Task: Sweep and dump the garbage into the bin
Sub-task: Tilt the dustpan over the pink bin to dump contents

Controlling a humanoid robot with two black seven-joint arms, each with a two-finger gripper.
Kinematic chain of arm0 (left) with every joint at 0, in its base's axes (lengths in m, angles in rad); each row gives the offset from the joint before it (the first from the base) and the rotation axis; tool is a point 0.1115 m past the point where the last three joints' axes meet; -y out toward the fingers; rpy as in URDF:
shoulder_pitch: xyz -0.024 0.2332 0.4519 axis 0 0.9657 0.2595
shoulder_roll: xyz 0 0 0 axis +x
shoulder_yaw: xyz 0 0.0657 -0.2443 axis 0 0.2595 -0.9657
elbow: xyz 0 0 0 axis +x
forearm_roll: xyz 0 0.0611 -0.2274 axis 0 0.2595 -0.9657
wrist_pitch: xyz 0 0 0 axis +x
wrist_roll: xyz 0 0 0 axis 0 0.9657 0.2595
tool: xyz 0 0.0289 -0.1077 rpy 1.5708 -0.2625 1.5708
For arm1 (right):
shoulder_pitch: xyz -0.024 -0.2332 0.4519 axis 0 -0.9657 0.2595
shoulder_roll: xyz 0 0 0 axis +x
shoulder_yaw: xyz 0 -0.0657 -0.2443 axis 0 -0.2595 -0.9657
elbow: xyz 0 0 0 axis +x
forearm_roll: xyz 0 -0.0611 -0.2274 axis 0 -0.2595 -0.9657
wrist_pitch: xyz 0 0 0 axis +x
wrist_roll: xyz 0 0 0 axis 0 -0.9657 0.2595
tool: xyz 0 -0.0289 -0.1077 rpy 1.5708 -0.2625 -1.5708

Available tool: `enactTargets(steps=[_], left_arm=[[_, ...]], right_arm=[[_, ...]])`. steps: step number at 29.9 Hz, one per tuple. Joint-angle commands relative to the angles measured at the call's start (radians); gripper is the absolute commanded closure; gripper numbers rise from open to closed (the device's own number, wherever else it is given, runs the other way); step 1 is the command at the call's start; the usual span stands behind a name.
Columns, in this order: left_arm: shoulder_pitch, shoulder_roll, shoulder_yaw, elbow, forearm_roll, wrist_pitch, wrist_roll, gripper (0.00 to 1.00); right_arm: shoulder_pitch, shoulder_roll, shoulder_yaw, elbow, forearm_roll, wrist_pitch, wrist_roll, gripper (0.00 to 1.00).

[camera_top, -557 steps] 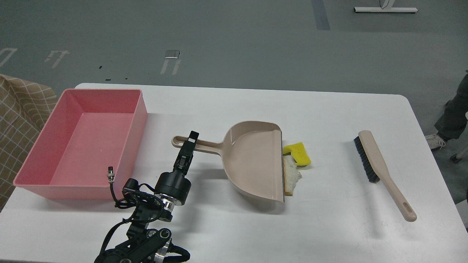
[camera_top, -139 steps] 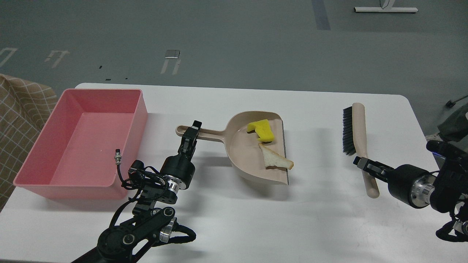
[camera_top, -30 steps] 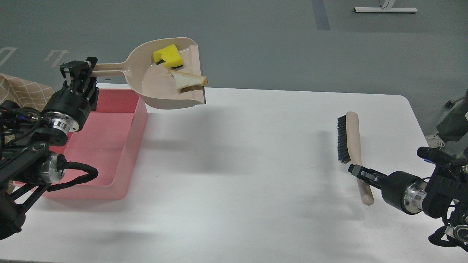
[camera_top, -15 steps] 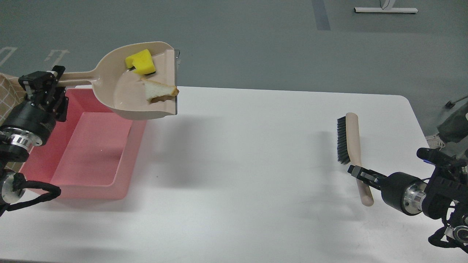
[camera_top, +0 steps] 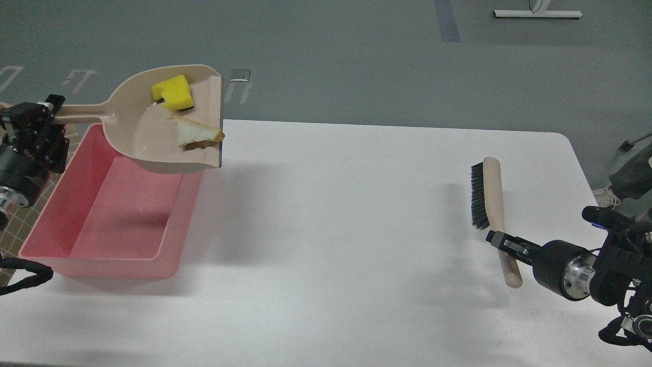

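My left gripper (camera_top: 47,113) is shut on the handle of the beige dustpan (camera_top: 153,145) and holds it in the air over the far right part of the pink bin (camera_top: 102,224). The yellow sponge chunk (camera_top: 173,92) and the torn bread slice (camera_top: 196,135) lie in the pan, the bread close to its open lip. My right gripper (camera_top: 501,243) is shut on the handle of the beige brush (camera_top: 491,204), which it holds at the right side of the white table (camera_top: 356,229), bristles facing left.
The bin stands at the table's left edge and holds nothing that I can see. A checked cloth (camera_top: 12,239) shows beside the bin at the left. Grey floor lies beyond the table's far edge.
My left arm has carried the dustpan with both scraps leftward and up, from beyond the bin's right wall to over the bin. The right gripper has come down and taken hold of the brush, which has shifted a little left.
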Motion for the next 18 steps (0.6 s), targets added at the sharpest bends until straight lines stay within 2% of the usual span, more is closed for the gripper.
enactTargets(steps=[1,5,9,18], left_arm=[[0.000,0.002,-0.038,0.066,-0.001,-0.066,-0.005,0.93],[0.000,0.002,-0.060,0.120,-0.001,-0.110,-0.010,0.93],[0.000,0.003,-0.062,0.210,0.007,-0.167,-0.042,0.93],[-0.009,0.017,-0.072,0.329,0.010,-0.221,-0.072,0.92]], right_arm=[[0.001,-0.001,0.000,0.000,-0.001,0.000,0.000,0.79],[0.001,-0.001,0.000,0.000,-0.001,0.000,-0.001,0.79],[-0.001,-0.002,0.000,0.001,-0.001,0.000,-0.006,0.79],[-0.001,-0.002,0.000,0.003,0.000,0.000,-0.006,0.79]])
